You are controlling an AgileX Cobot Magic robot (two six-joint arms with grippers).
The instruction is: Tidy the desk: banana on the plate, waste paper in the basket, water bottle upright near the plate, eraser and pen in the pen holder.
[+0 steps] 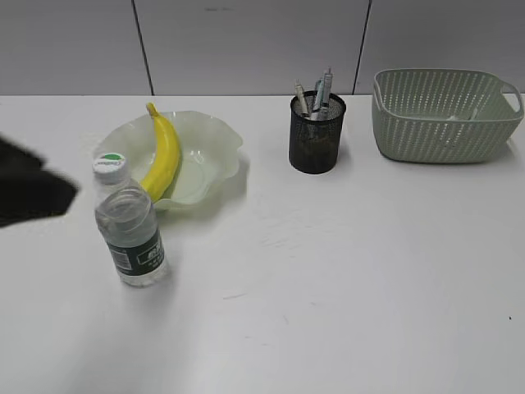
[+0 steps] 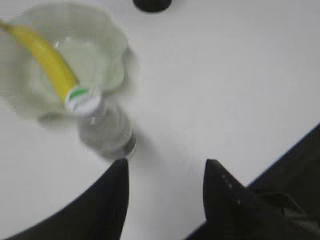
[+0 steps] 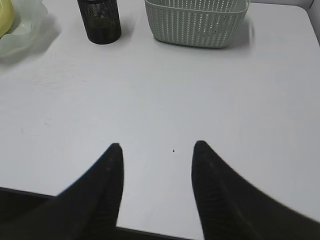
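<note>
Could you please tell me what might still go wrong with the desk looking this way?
1. The left claw hangs open close beside the upright clear plastic water bottle; a sideways brush could topple it.
2. If it tips, the bottle could strike the ruffled pale-green plate holding the yellow banana.

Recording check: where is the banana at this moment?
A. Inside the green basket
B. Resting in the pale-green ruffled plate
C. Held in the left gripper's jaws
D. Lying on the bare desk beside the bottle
B: the banana lies across the ruffled plate, just behind the upright water bottle; the left gripper shows open, empty jaws in its wrist view.
</note>
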